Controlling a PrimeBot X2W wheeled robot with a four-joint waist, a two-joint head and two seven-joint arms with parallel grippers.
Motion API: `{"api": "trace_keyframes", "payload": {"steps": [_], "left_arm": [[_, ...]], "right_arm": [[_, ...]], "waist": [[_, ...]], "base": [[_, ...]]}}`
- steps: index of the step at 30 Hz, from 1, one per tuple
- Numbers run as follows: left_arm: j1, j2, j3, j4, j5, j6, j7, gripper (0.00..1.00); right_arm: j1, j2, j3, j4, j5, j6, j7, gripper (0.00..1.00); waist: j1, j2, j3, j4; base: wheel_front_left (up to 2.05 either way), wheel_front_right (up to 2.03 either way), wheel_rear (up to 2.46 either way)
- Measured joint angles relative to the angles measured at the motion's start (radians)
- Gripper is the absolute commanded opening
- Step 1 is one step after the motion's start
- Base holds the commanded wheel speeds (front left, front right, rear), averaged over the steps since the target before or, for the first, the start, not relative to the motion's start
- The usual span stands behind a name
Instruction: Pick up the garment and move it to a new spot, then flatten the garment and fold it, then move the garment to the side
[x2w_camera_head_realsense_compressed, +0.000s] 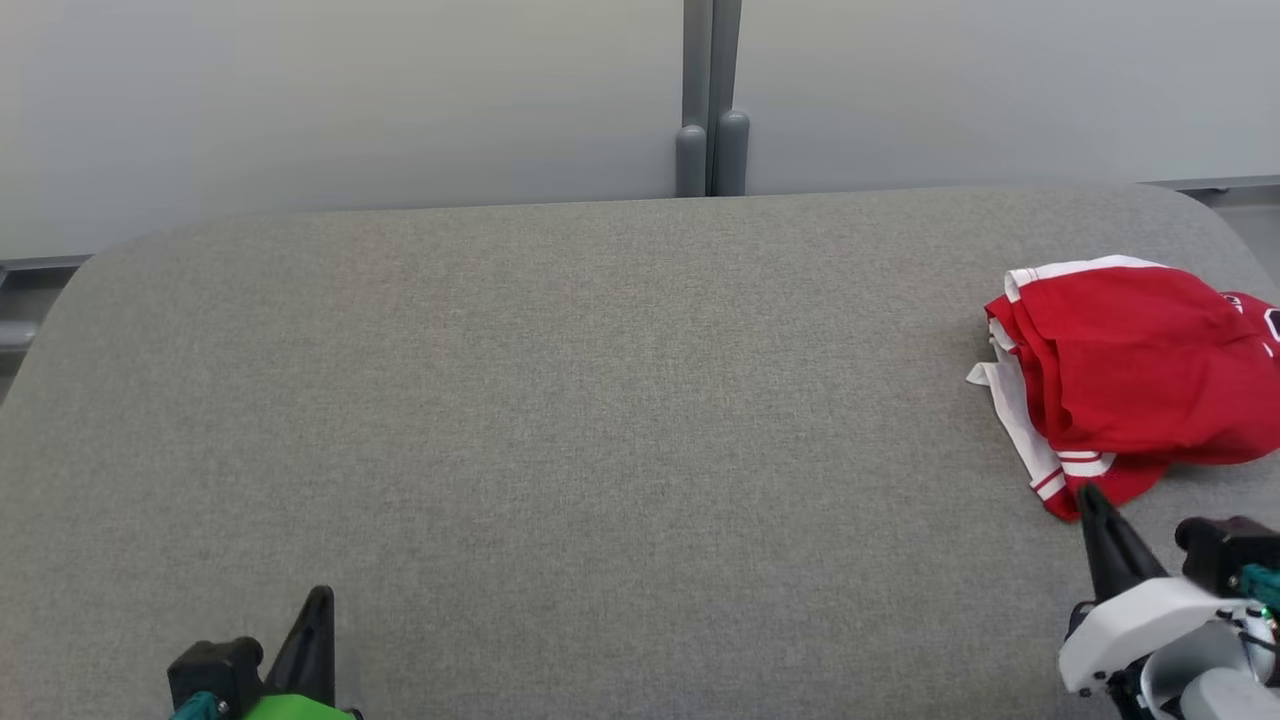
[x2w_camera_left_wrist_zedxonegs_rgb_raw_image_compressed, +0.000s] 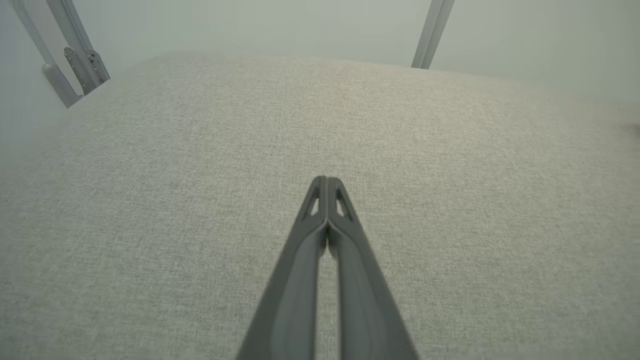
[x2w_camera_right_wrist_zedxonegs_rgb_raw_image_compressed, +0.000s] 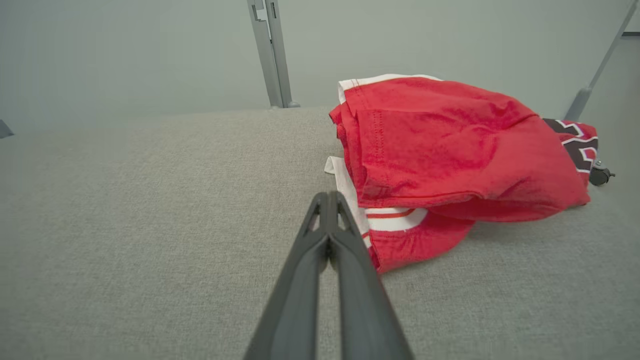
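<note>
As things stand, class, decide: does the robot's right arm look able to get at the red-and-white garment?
Probably yes. The right gripper, shut, points at the near hem of the red-and-white garment, close by, with nothing standing between them. It would need to open first.

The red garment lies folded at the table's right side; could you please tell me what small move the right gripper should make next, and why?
Probably keep the right gripper shut and draw it back, clear of the garment. It is shut on nothing, its tip right by that red-and-white hem, and the garment lies folded, already moved to the side.
</note>
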Motion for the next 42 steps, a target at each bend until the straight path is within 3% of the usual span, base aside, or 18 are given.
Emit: {"api": "trace_keyframes", "payload": {"steps": [3, 42], "left_arm": [[0.013, -0.014, -0.005, 0.016, -0.003, 0.0, 0.006, 0.0], [-0.015, -0.066, 0.13, 0.008, -0.431, -0.072, 0.142, 0.0]], "right_arm": [[0.024, 0.031, 0.006, 0.014, 0.008, 0.001, 0.005, 0.0], [-0.002, 0.147, -0.164, 0.002, 0.416, 0.088, 0.136, 0.0]], "waist": [[0.0, 0.0, 0.0, 0.0], [0.0, 0.0, 0.009, -0.03]], "base": [[0.0, 0.0, 0.0], [0.0, 0.0, 0.0]]}}
